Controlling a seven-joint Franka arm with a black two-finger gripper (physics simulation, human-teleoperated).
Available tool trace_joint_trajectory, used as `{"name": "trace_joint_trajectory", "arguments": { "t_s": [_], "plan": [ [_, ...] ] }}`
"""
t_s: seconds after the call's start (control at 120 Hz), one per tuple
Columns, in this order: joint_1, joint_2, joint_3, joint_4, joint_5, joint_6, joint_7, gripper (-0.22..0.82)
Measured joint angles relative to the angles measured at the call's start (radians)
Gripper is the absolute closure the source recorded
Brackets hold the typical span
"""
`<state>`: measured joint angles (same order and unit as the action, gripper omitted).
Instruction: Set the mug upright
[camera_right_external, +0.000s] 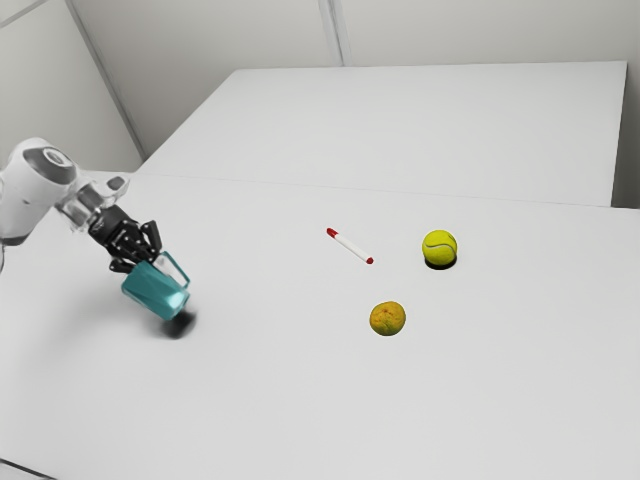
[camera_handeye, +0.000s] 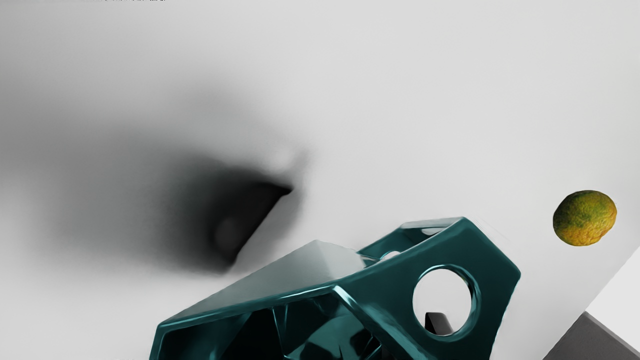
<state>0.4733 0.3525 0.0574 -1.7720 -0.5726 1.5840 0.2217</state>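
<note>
Mug (camera_right_external: 156, 291) was pinched by gripper (camera_right_external: 141, 254), aloft, lower end toward exterior view's four o'clock; levelling before gentle set-down was judged advisable.

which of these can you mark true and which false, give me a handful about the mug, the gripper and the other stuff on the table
1. The mug is tilted, not upright. True.
2. The marker is red all over. False: its ends are red, its middle white.
3. The tennis ball lies farther to the exterior view's right than the fruit. True.
4. The gripper is at the tennis ball. False: it is at the mug.
5. The fruit shows both green and orange-yellow skin. True.
6. The marker lies between the fruit and the tennis ball. False: it lies farther to the exterior view's left than both.
</note>
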Motion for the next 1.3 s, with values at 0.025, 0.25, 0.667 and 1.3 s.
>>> {"name": "trace_joint_trajectory", "arguments": {
  "t_s": [0.025, 0.25, 0.667, 1.3],
  "plan": [
    [-0.015, -0.014, 0.000, -0.001, 0.021, 0.010, -0.003, 0.78],
    [-0.198, -0.124, -0.018, -0.034, 0.320, 0.168, -0.043, 0.78],
    [-0.287, -0.235, -0.098, -0.227, 0.524, 0.457, -0.201, 0.79],
    [-0.300, -0.146, -0.157, -0.232, 0.520, 0.571, -0.432, 0.79]
  ]
}}
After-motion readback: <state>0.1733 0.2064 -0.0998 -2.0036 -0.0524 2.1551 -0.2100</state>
